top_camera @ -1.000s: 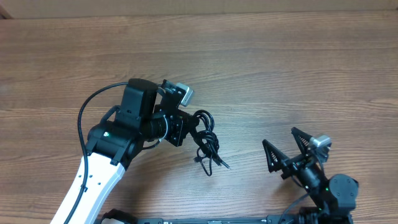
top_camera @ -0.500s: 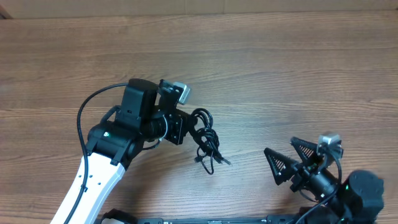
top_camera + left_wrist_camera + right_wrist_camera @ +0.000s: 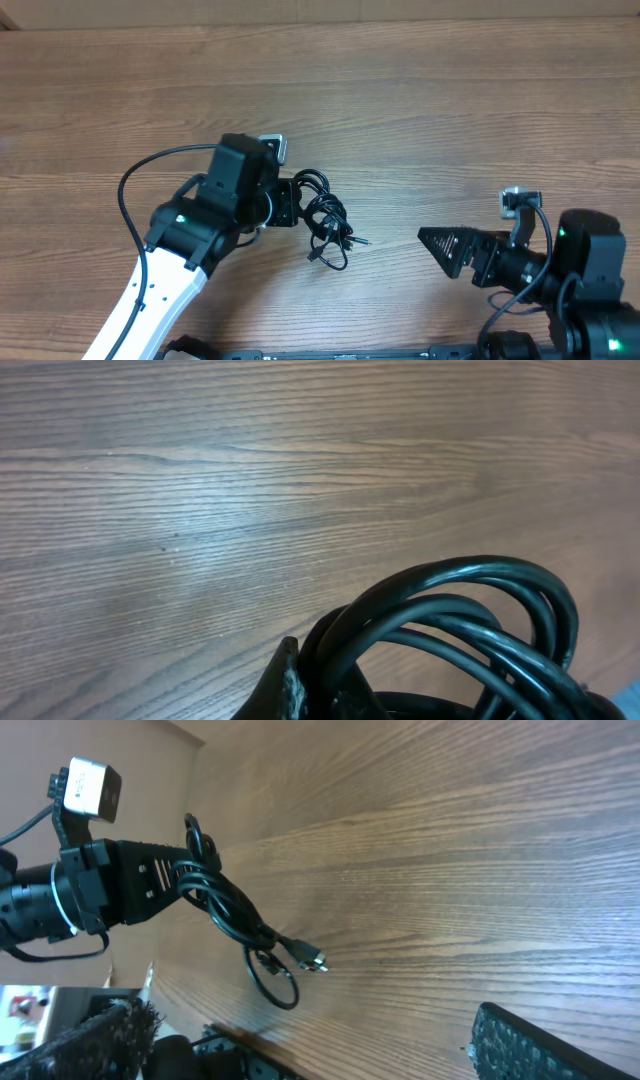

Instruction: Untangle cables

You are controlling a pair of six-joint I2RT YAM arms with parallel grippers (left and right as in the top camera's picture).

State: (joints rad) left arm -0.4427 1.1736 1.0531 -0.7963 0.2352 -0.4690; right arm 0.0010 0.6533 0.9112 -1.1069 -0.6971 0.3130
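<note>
My left tool point(image 3: 288, 204) grips the cables point(image 3: 328, 226) tightly; the tangled bundle hangs just beside its tip. My right tool point(image 3: 442, 246) is wide open and empty, well apart.

No text, label, brand, number or sign can be read in any of the views.
</note>
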